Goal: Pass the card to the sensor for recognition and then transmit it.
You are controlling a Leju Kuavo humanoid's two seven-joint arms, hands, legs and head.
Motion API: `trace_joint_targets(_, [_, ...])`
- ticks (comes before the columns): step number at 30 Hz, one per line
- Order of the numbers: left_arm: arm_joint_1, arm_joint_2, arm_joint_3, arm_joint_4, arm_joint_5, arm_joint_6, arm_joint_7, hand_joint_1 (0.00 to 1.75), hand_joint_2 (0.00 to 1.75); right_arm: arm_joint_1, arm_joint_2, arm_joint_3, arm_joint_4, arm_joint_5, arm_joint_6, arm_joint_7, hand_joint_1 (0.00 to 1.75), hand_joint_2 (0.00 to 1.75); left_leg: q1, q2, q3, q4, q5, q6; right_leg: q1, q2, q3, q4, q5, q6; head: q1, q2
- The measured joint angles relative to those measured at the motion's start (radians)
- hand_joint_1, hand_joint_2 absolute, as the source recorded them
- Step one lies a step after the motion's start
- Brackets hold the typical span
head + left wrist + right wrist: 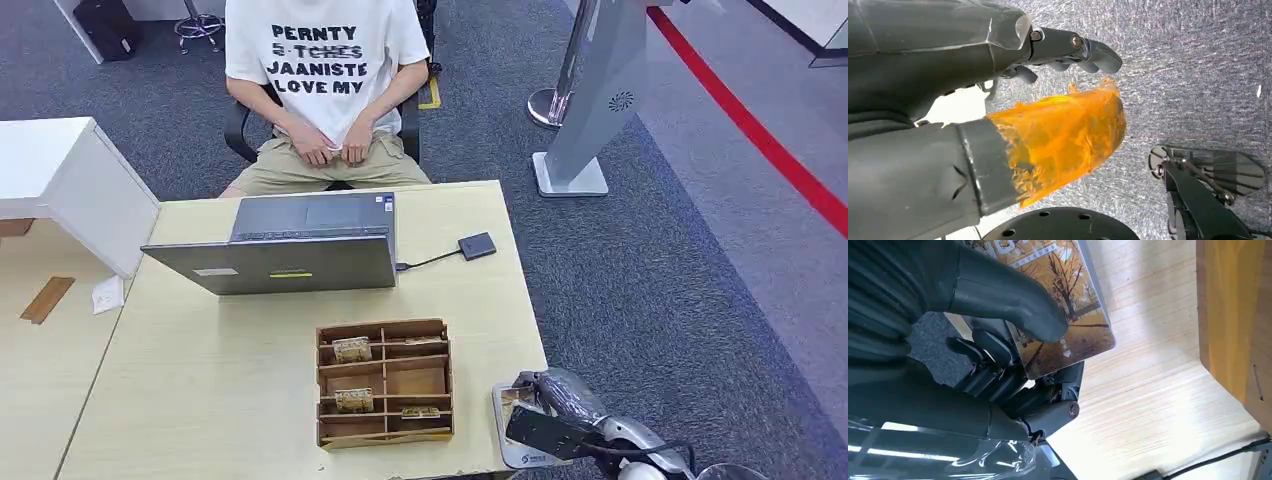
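The right robot hand (1013, 365) grips a card (1068, 315) with yellow trees on it, thumb on top and fingers under. It is at the near right corner of the table (200, 390), just right of the brown box (385, 382) with little spaces. The left robot hand (998, 100) hangs over the grey carpet, fingers apart, holding nothing. A laptop (290, 245) sits farther back, and a small black sensor (477, 246) lies to its right.

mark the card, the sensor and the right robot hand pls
card (1068, 315), right wrist view, printed face by the thumb tip
sensor (477, 245), head view, middle of its dark top
right robot hand (1013, 340), right wrist view, where thumb and fingers pinch the card
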State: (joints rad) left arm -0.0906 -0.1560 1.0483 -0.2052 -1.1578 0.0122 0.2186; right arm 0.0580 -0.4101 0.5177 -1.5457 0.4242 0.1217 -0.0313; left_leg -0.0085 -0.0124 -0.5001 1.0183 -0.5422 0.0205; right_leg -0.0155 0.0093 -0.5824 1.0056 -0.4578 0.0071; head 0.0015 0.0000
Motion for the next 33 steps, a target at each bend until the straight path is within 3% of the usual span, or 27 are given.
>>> trace_joint_targets(33, [0.0, 0.0, 0.0, 0.0, -0.003, 0.001, 0.0, 0.0, 0.0, 0.009, -0.002, 0.001, -0.009, -0.003, -0.02, 0.0, 1.75, 1.75, 0.0, 0.0, 0.0, 0.0, 0.0, 0.0, 0.0, 0.0, 0.0, 0.0, 0.0, 0.0, 0.0, 0.0])
